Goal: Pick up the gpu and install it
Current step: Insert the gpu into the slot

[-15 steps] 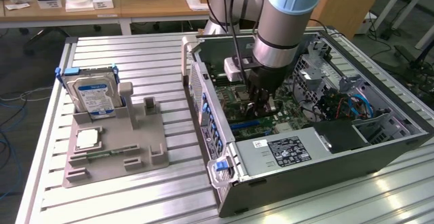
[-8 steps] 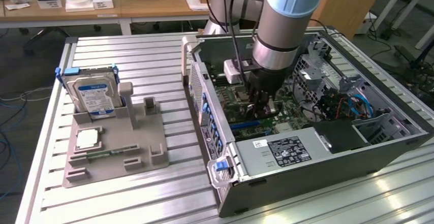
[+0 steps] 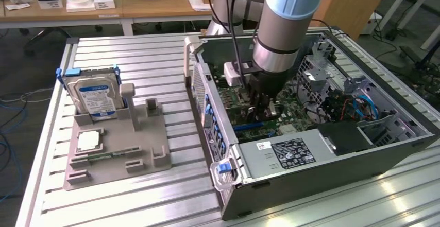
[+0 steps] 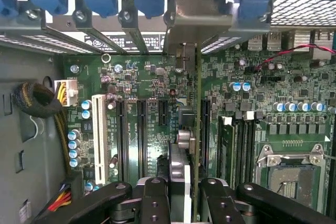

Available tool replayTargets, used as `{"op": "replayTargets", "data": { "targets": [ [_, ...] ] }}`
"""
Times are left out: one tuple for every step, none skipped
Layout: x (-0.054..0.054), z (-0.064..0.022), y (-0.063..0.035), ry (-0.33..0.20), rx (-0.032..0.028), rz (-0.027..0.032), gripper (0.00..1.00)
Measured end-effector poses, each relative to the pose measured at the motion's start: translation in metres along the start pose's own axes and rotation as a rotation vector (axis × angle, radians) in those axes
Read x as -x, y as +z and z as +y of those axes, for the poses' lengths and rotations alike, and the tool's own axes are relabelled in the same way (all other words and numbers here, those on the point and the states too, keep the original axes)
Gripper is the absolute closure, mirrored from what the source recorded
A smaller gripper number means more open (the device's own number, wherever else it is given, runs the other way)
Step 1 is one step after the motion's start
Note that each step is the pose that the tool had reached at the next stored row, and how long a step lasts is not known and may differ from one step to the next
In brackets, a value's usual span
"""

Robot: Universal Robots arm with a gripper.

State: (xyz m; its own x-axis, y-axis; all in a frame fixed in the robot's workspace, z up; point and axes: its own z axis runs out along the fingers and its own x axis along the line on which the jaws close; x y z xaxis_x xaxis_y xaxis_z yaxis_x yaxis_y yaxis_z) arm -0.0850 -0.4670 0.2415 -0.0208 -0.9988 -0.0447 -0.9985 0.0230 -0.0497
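Inside case (image 3: pixel 385 150): hand (image 4: pixel 184 195) clamping gpu (image 4: pixel 198 129).

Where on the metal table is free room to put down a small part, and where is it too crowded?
Free: the slatted table behind the hard drive, and its front strip before the grey holder. Crowded: inside the computer case, where the gripper holds the gpu over the motherboard.

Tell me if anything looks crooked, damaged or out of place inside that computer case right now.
Nothing stands out. The gripper holds the gpu edge-on and straight above the motherboard, its metal bracket lined up with the rear of the case. No loose or damaged parts are visible.
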Motion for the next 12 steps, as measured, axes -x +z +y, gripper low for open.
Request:
{"op": "replayTargets", "data": {
  "targets": [
    [0.0000, 0.0001, 0.0014, 0.000, -0.0001, -0.0001, 0.72],
    [-0.0001, 0.0003, 0.0028, 0.000, -0.0001, -0.0001, 0.72],
    [-0.0001, 0.0004, 0.0040, 0.000, -0.0001, -0.0001, 0.72],
    [-0.0002, 0.0005, 0.0052, 0.000, -0.0001, -0.0001, 0.72],
    [-0.0002, 0.0007, 0.0063, 0.000, 0.0000, -0.0001, 0.72],
    [-0.0003, 0.0008, 0.0074, 0.000, -0.0001, -0.0001, 0.72],
    [-0.0003, 0.0009, 0.0084, 0.000, -0.0001, -0.0001, 0.72],
    [-0.0003, 0.0009, 0.0092, 0.000, -0.0001, -0.0002, 0.72],
    [-0.0004, 0.0010, 0.0094, 0.000, 0.0000, 0.0000, 0.72],
    [-0.0004, 0.0010, 0.0094, 0.000, 0.0000, 0.0001, 0.72],
    [-0.0004, 0.0010, 0.0094, 0.000, 0.0000, 0.0001, 0.72],
    [-0.0004, 0.0010, 0.0094, 0.000, 0.0000, 0.0001, 0.72]
  ]
}}
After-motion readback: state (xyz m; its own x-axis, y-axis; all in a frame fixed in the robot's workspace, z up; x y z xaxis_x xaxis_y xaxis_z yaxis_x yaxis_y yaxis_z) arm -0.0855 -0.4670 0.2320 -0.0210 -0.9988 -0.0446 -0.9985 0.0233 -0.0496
